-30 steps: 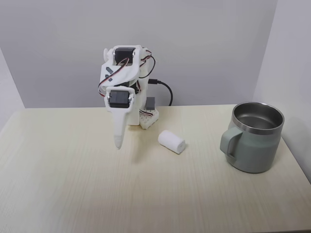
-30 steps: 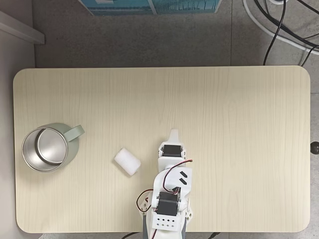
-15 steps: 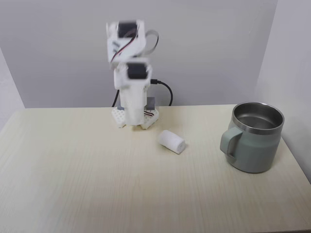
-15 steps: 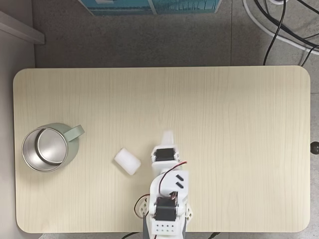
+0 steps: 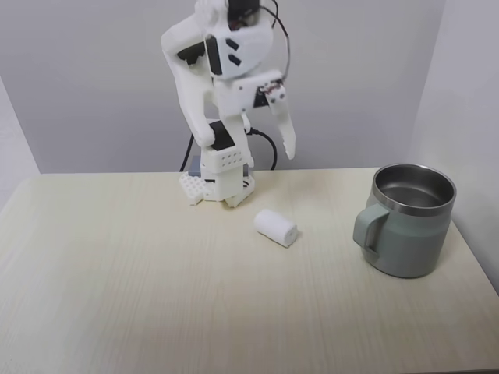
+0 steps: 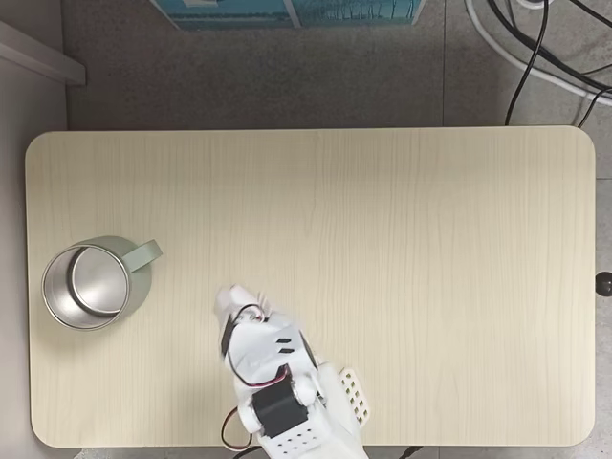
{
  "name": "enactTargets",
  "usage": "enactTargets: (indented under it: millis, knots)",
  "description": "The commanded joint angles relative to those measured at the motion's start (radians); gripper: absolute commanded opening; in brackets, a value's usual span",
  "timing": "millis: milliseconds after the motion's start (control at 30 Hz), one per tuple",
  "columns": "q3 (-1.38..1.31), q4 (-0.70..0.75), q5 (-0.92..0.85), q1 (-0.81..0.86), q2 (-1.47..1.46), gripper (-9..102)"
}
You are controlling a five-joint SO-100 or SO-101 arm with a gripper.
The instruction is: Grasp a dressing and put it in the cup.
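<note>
Dressing [image 5: 276, 227], a small white roll, lies on its side on the pale wooden table [image 5: 117, 288], between the arm's base and the cup [image 5: 408, 220] in a fixed view from the front. Raised well above the roll and a little toward the back of the table, the white gripper [image 5: 290, 146] points its slender fingertip downward, touching nothing. Whether its fingers are apart or together cannot be made out. In a fixed view from above, the gripper [image 6: 228, 304] hangs over the roll's place and hides most of it, with the arm [image 6: 277, 378] angled toward the table's left side. Near the table's left end in that view stands the sage-green cup [image 6: 142, 256], upright, its steel interior bare and its handle turned toward the table's middle.
</note>
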Motion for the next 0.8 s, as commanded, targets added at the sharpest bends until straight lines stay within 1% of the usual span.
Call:
enactTargets:
  millis: [0, 133, 367, 533, 633, 767]
  knots:
    - [-0.031, 0.014, -0.078, -0.025, 0.071, 23]
    - [-0.118, -0.069, -0.087, -0.078, 0.123, 23]
    - [-0.345, -0.370, -0.083, -0.107, 0.296, 23]
    - [-0.387, -0.548, -0.077, -0.104, 0.486, 23]
    - [-0.383, -0.611, -0.074, -0.106, 0.575, 23]
    - [-0.360, -0.615, -0.063, -0.115, 0.611, 23]
